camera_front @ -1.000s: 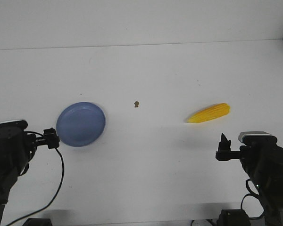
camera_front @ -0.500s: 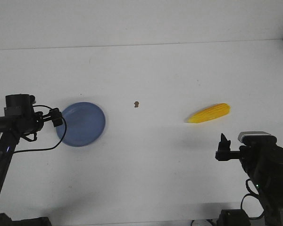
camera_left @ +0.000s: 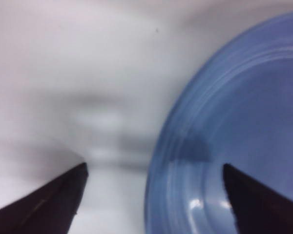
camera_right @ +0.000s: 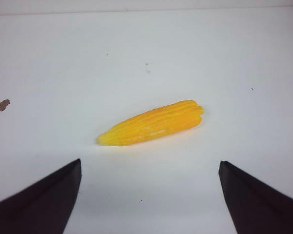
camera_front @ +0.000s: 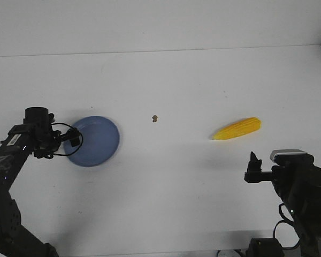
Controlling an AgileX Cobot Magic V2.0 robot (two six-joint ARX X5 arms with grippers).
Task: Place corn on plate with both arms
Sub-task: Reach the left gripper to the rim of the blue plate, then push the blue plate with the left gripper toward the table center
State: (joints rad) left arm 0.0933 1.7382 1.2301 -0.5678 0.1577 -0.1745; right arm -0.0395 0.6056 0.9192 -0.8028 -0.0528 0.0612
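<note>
The yellow corn (camera_front: 237, 128) lies on the white table at the right, tip pointing left. It also shows in the right wrist view (camera_right: 151, 123), ahead of my open, empty right gripper (camera_right: 149, 168), which sits near the table's front right (camera_front: 252, 167). The blue plate (camera_front: 93, 141) lies at the left. My left gripper (camera_front: 69, 140) is at the plate's left rim. In the left wrist view the gripper (camera_left: 154, 170) is open, its jaws straddling the plate's rim (camera_left: 166, 161), one finger (camera_left: 256, 200) over the plate, the other (camera_left: 49, 197) over the table.
A small brown speck (camera_front: 155, 118) lies on the table between plate and corn; it shows in the right wrist view too (camera_right: 3, 105). The table's far edge (camera_front: 160, 51) runs across the back.
My left arm has swung down and right from the front left corner to the plate's left rim. The right arm, corn and plate have not moved.
</note>
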